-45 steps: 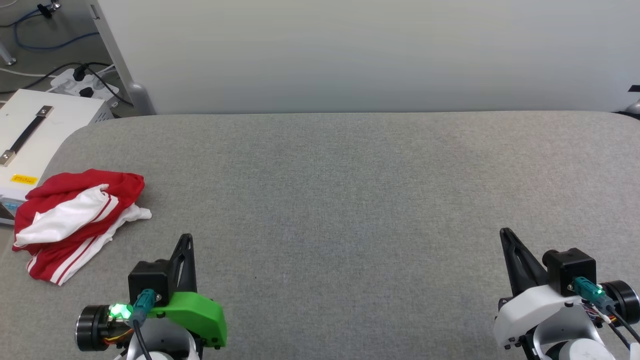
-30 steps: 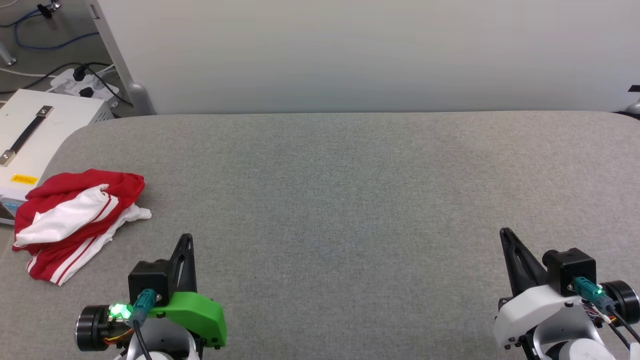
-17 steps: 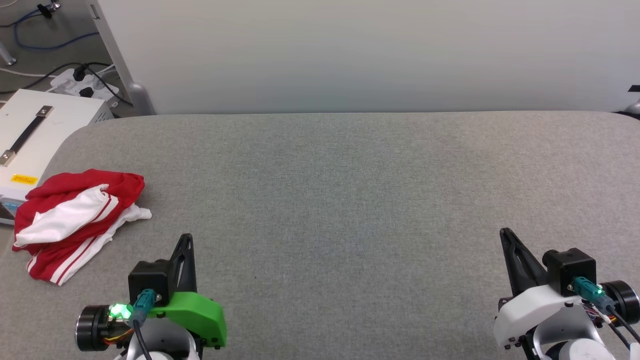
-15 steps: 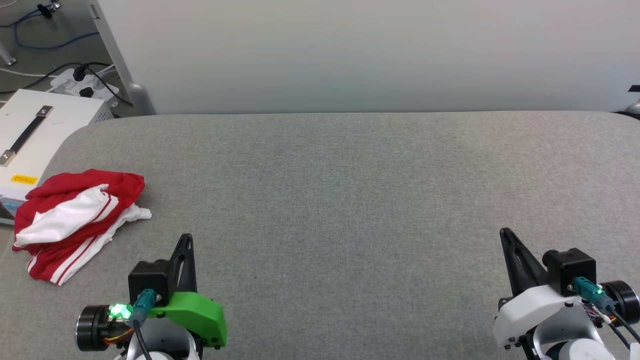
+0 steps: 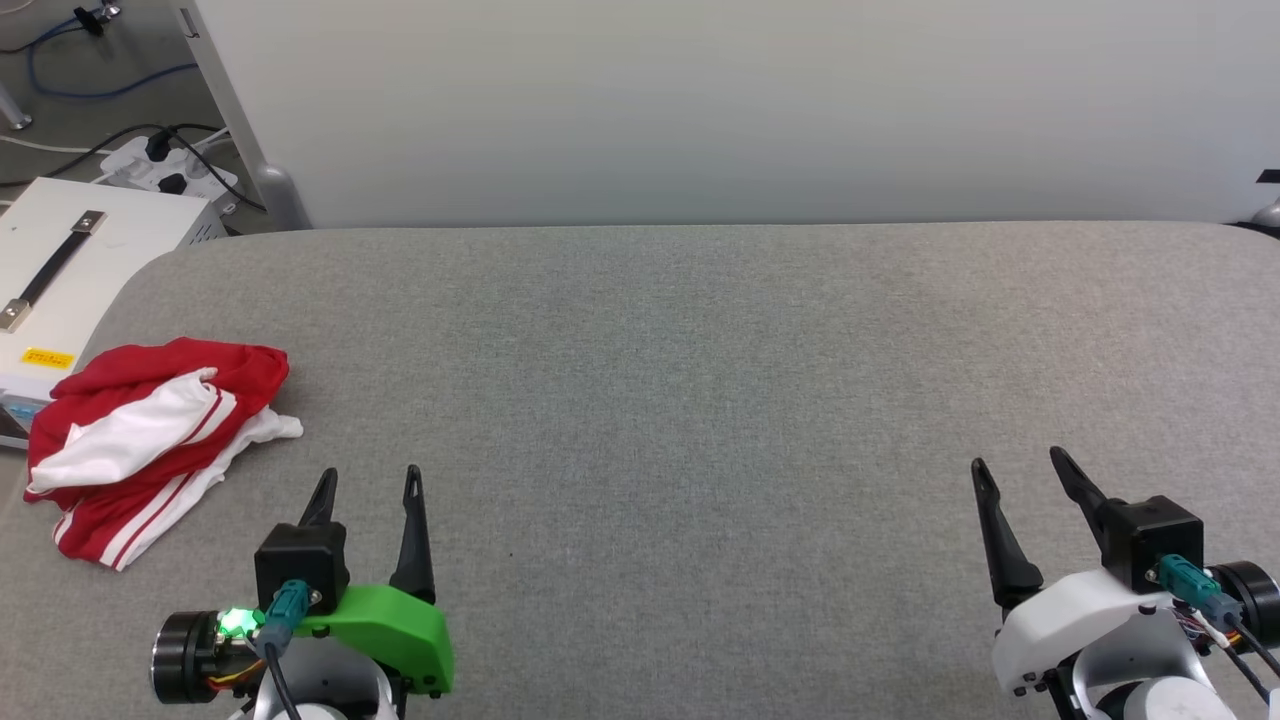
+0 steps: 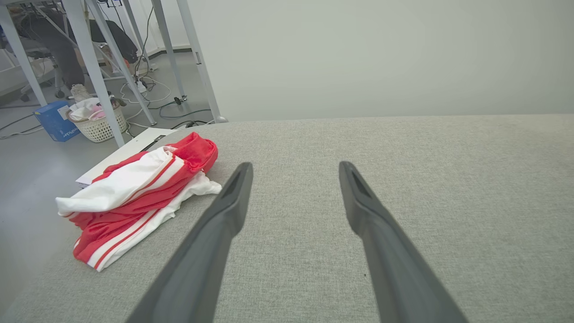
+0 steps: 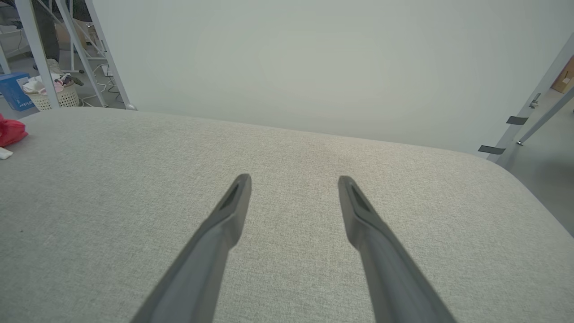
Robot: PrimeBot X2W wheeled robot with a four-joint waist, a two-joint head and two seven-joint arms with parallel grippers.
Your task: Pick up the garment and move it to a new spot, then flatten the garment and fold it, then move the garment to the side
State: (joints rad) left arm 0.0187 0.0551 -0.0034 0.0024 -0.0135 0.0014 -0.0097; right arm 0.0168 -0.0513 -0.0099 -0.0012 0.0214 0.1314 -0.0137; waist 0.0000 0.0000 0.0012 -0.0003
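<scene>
The garment (image 5: 150, 440) lies crumpled in a red and white heap near the left edge of the grey padded table (image 5: 700, 380); it also shows in the left wrist view (image 6: 139, 193), and a red corner of it (image 7: 10, 130) shows at the left edge of the right wrist view. My left gripper (image 5: 368, 480) stands open at the lower left, just right of the heap and apart from it, with nothing between its fingers (image 6: 233, 197). At the lower right my right gripper (image 5: 1015, 465) is open and empty over bare table, fingers (image 7: 233, 202) spread.
A white box (image 5: 70, 270) with a black handle sits beyond the table's left edge, close to the garment. Cables and a power strip (image 5: 170, 165) lie on the floor behind it. A pale wall panel (image 5: 700, 100) stands along the table's far edge. A laundry basket (image 6: 96, 123) stands among table legs.
Both grippers have gone from shut to open, their fingers now spread apart. The garment lies as before and the arms stay in place.
</scene>
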